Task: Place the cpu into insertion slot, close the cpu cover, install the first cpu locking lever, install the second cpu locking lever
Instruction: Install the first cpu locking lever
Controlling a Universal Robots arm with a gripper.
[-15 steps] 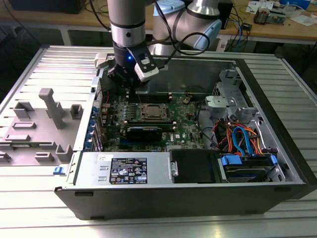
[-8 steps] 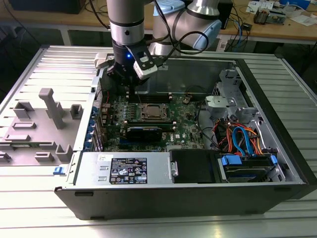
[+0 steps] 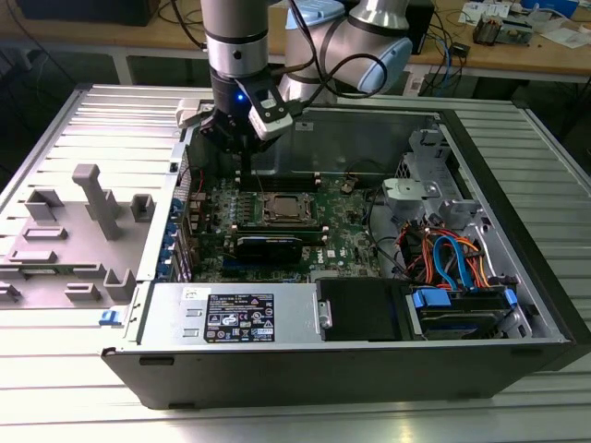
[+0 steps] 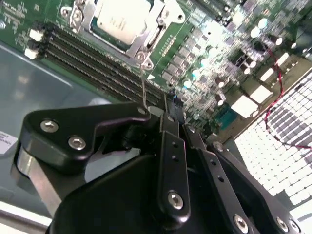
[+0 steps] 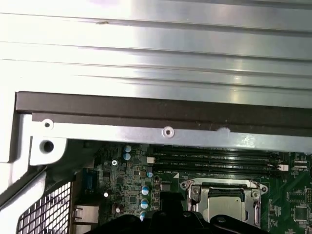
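Already the cpu (image 4: 119,22) sits in the slot (image 3: 283,209) under its closed cover (image 4: 92,17); the gripper (image 4: 168,105), fingers pressed together, hovers beside it.

Ribbed metal table (image 3: 517,406) w/ grey fixture blocks (image 3: 88,208); wooden bench (image 3: 517,51) behind, cluttered w/ cables.

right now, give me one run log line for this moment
stage: cpu seated in insertion slot | cpu cover down over it | pincer above memory slots beside socket, holding nothing
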